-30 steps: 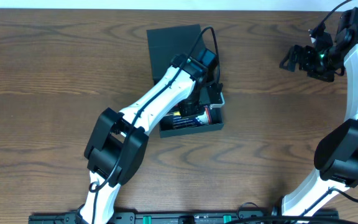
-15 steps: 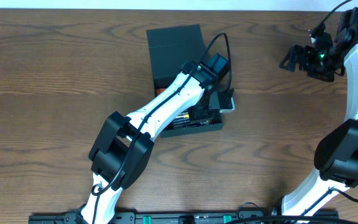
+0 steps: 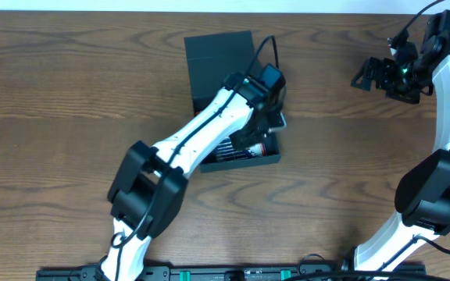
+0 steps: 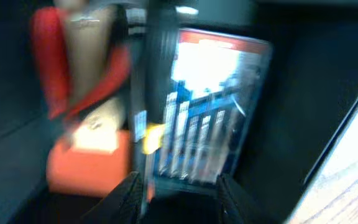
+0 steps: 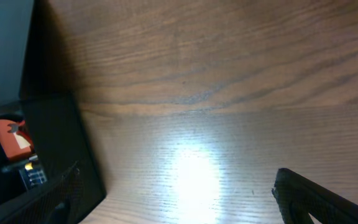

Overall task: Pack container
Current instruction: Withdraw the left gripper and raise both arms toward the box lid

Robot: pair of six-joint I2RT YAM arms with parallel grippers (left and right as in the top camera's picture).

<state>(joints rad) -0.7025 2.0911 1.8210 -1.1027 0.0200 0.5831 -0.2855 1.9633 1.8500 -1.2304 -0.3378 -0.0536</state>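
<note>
Over the open container, near the middle of the table and a little toward its far edge, the left gripper hangs above the box. Its fingers stand apart on either side of the lower end of a blue case, but the wrist view is smeared, so I cannot tell whether they pinch it. Beside the case lies a red-handled tool (a black shaft runs between them). The right gripper waits by the far right corner, well apart, open.

If the case rests propped on the tool, pulling away could drag it out, or the lid might not close flat. The container looks dark, matte and stiff-walled, with its flap laid back toward the far edge.
</note>
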